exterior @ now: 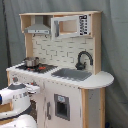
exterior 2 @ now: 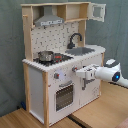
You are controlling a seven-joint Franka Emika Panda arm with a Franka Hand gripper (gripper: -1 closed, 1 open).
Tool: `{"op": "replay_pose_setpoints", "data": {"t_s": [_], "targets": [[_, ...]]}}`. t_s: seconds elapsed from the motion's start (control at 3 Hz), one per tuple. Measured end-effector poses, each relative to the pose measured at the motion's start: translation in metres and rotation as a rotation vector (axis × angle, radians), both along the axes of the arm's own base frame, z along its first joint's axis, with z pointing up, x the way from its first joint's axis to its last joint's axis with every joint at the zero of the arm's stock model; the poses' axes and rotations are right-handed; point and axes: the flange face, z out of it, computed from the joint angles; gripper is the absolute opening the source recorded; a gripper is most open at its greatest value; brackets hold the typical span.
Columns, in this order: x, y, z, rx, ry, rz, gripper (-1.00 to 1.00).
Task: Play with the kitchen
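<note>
The kitchen (exterior: 65,90) (exterior 2: 37,80) is a tall white and light-wood toy with a grey range hood (exterior: 39,29), a black faucet (exterior 2: 75,39), a grey sink (exterior: 72,74) and a windowed oven door (exterior 2: 64,96). A small metal pot (exterior 2: 46,56) sits on the stove. In the second exterior view my white arm comes in from the right, and the gripper (exterior 2: 81,73) is level with the knobs (exterior 2: 74,70), right at the front panel. In the first exterior view the gripper (exterior: 33,89) is at the lower left, against the kitchen's front.
An upper cabinet door (exterior 2: 98,11) stands open at the top right of the second exterior view. A microwave-like panel (exterior: 70,25) sits beside the hood. Wooden boards (exterior 2: 100,112) lie under the kitchen. A grey curtain (exterior: 116,45) hangs behind.
</note>
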Motion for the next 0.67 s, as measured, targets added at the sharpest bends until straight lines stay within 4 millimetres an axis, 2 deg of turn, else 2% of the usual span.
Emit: {"op": "replay_pose_setpoints", "data": {"t_s": [0.33,0.67], "targets": [[0.016,0.014,0.002,-0.026,0.001,0.027,1.00],[0.030,0.019,-0.005,-0.038,0.010,0.023,1.00]]}}
